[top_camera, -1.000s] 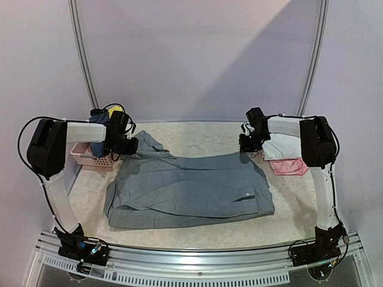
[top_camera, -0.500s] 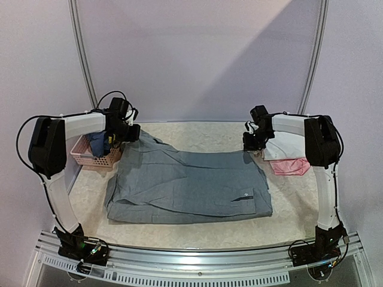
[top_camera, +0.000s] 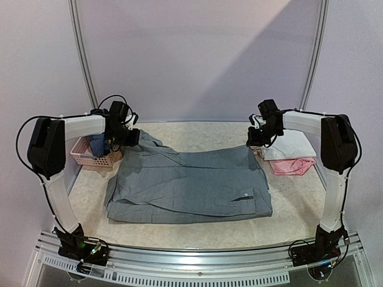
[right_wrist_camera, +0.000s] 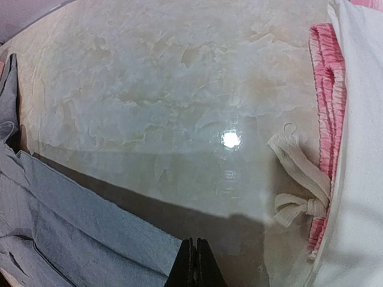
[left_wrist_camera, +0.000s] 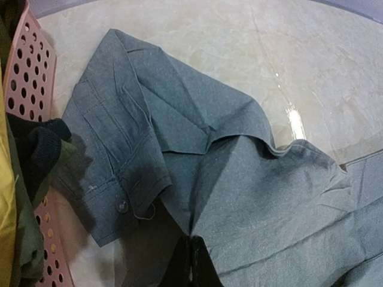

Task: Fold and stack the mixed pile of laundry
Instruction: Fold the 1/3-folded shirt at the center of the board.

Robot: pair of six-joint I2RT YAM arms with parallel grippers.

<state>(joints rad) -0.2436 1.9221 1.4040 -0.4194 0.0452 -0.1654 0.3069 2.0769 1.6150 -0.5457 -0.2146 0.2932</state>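
A grey shirt lies spread flat across the middle of the table. My left gripper [top_camera: 130, 137] is shut on a fold of its far left part, next to the buttoned cuff [left_wrist_camera: 119, 179]; in the left wrist view the tips [left_wrist_camera: 192, 242] pinch the grey cloth [left_wrist_camera: 251, 179]. At the far right corner my right gripper [top_camera: 254, 141] is shut too, its tips [right_wrist_camera: 195, 244] on the edge of the grey cloth [right_wrist_camera: 72, 227]. A white piece [top_camera: 287, 149] lies folded on a pink piece [top_camera: 293, 166] at the right.
A pink lattice basket [top_camera: 90, 158] stands at the far left, holding a navy garment [top_camera: 96, 143] and a yellow one [left_wrist_camera: 6, 197]. A white drawstring [right_wrist_camera: 299, 179] trails from the pink piece [right_wrist_camera: 326, 89] close to my right gripper. The back wall rises just behind both grippers.
Both grippers have moved toward the back of the table. The shirt's far edge has been drawn back and stretched straighter between them. The right jaws have finished shutting.
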